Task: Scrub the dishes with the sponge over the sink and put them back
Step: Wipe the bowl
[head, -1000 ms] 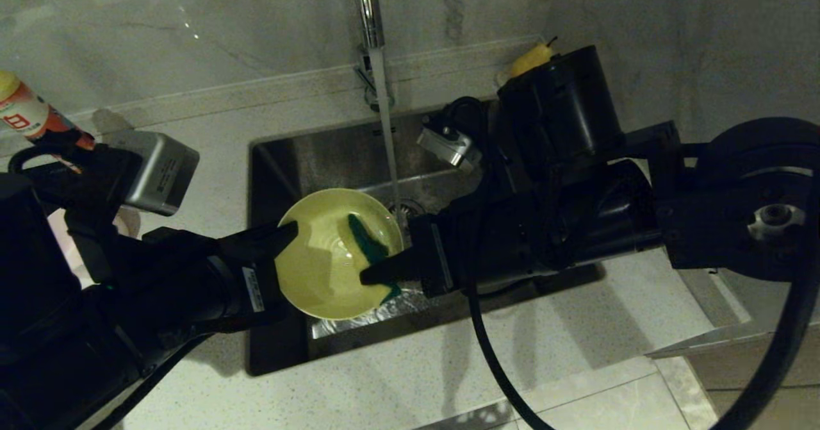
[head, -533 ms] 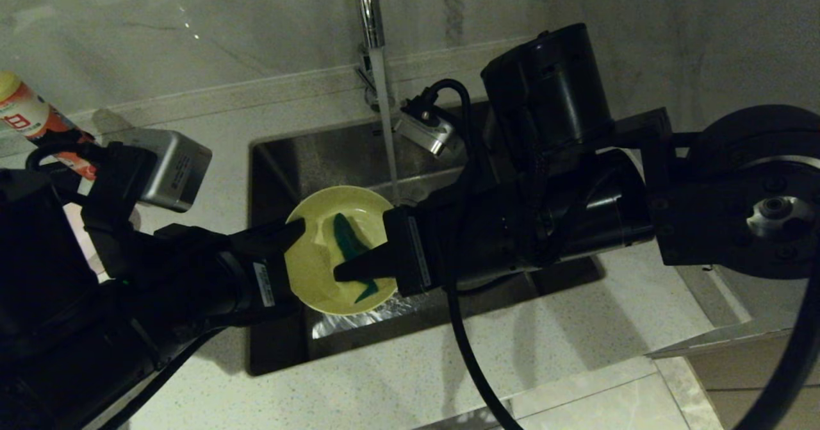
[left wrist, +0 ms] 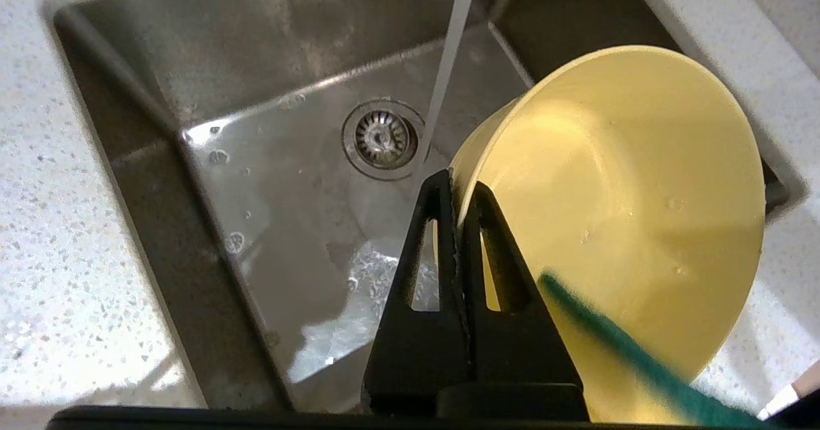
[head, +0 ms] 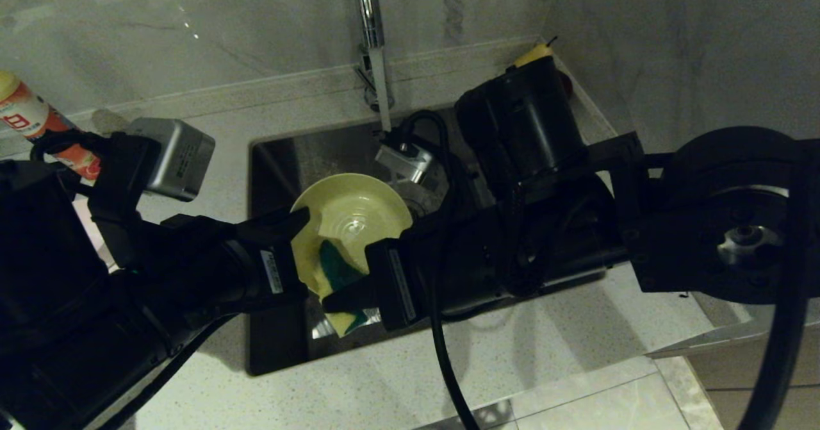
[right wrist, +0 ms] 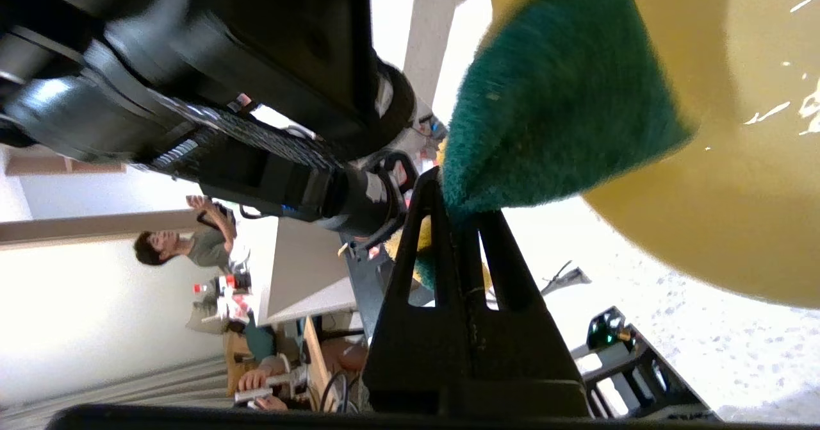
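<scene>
Water runs from the tap (head: 370, 39) into the sink (head: 282, 154). Over its near left part, the left gripper (head: 300, 220) pinches the tilted yellow bowl (head: 352, 215) by its rim, while the right gripper (head: 336, 300) clamps the sponge (head: 336, 273) against the bowl's near inside.

Our left arm reaches in from the left, its pincer (head: 301, 220) pinched tight with fingers (left wrist: 442, 225) pressed together. Our right arm crosses from the right, elbow raised, its pincer (head: 333, 300) clamped tight and pointing toward the left one, close beside it.
</scene>
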### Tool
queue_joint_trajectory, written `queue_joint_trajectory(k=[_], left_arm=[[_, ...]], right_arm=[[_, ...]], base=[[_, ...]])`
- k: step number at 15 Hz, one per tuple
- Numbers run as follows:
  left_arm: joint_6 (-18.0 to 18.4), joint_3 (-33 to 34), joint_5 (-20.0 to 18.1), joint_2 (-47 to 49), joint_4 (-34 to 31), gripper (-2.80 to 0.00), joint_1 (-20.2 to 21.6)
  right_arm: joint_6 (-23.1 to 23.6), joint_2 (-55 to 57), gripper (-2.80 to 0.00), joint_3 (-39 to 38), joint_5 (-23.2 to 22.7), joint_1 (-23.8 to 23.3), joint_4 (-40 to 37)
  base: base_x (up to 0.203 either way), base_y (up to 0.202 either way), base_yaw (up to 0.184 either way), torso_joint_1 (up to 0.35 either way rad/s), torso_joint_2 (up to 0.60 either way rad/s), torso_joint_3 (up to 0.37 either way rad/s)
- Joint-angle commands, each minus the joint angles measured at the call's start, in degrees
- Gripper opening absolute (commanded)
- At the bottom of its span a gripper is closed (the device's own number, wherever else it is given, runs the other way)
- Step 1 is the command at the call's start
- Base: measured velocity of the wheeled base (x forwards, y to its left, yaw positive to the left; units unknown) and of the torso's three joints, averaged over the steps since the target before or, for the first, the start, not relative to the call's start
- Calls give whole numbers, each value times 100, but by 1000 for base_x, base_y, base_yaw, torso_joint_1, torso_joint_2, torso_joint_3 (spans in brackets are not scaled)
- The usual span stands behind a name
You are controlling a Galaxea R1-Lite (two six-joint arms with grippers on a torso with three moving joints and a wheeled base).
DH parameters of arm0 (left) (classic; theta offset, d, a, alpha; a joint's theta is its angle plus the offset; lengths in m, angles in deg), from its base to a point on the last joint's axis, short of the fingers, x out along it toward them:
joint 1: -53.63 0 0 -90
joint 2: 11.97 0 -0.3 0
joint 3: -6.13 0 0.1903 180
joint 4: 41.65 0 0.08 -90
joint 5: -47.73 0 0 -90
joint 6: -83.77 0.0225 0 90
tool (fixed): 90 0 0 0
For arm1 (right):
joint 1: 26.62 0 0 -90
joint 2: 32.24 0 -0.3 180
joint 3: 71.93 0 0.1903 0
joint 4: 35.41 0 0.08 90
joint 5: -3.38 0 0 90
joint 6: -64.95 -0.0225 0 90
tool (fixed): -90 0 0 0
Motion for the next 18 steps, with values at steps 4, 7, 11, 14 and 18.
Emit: queue_joint_trajectory(k=[4,7,11,14,18], left_arm=[[-5,8,-19,37,21,-280,0],[-5,73,-19,40,21,-280,0],[-13,64,-11,5,30,-280,0],[-21,131,-19,-70,30,-280,0],[-38,283,-19,-136,31,-280,0]], right_arm=[[-10,-187,-280,-208,-5,-64,-3],[-10,-328,-280,-317,-5,-269,0],[-1,-380,-280,-264,-5,-487,0],[8,-342,-280,-55,0,-515,27],[24,-134,-280,511,4,-498,-30]], base=[[0,0,0,0,0,0],[0,0,0,0,0,0],[0,0,0,0,0,0],[0,0,0,0,0,0],[0,0,0,0,0,0]])
